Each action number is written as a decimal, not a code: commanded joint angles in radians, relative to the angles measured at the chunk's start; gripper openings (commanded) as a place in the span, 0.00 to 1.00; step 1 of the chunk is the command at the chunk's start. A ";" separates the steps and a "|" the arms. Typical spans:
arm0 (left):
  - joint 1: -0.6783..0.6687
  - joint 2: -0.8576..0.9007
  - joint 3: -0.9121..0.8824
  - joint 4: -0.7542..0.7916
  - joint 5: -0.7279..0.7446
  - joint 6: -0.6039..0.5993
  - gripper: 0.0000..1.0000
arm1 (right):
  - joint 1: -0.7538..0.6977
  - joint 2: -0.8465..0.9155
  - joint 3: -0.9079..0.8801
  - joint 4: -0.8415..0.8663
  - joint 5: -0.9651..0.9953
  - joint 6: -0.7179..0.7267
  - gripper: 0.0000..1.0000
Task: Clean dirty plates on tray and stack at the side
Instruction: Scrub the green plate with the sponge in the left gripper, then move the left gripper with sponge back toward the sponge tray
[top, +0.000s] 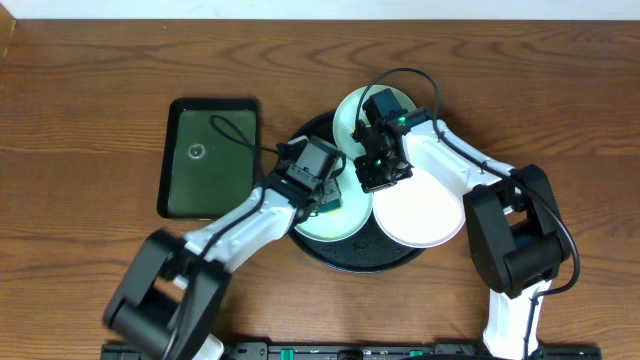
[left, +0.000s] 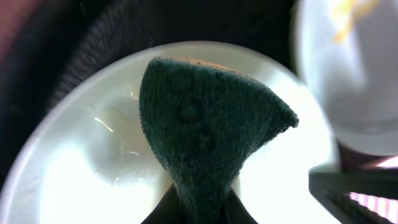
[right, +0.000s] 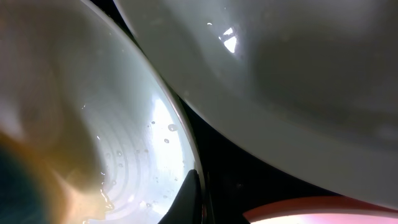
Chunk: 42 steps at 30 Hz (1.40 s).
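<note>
- Over on the round black tray (top: 350, 256), counting three plates packed close together: back mint plate (top: 348, 118), front mint plate (top: 340, 222), and white plate (top: 425, 210) on the right, hanging out past the rim a bit. Any read on the left gripper (top: 328, 198)?

- Squeezed almost fully shut on a dark green sponge (left: 205, 137). Pinching the narrow end between the jaws, with the wide end fanned out over the front mint plate. Going by the left wrist view, could be pressed onto the plate or hovering just above, honestly can't tell which. Wet streaks on the plate right beside the sponge though.

- Nice. And the right gripper (top: 380, 178)?

- Closed all the way, with the rim of the front mint plate between the jaws. Parked right in the middle where the three plates meet, just beside the left gripper. From the right wrist view, fingertips (right: 188, 199) down at the edge of a wet pale plate (right: 124, 143) with droplets and a yellowish smear on it. Also a second pale plate (right: 298, 93) across the top right, with a dark strip of tray in between.

- Anything else on the surface (top: 90, 60)?

- Just brown wood all round, plus a smaller rectangular black tray (top: 166, 160) sitting left of the round one, near but not touching. Glossy inside, with a little round mark.
</note>
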 joint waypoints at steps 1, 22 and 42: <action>0.003 0.071 -0.011 0.022 0.028 0.002 0.08 | -0.002 -0.002 -0.005 -0.001 0.034 0.000 0.01; 0.004 -0.155 -0.011 -0.183 -0.525 0.049 0.08 | 0.002 -0.007 -0.002 -0.002 0.040 0.000 0.01; 0.314 -0.644 -0.011 -0.426 -0.206 0.200 0.08 | 0.119 -0.375 0.037 0.048 0.618 -0.145 0.01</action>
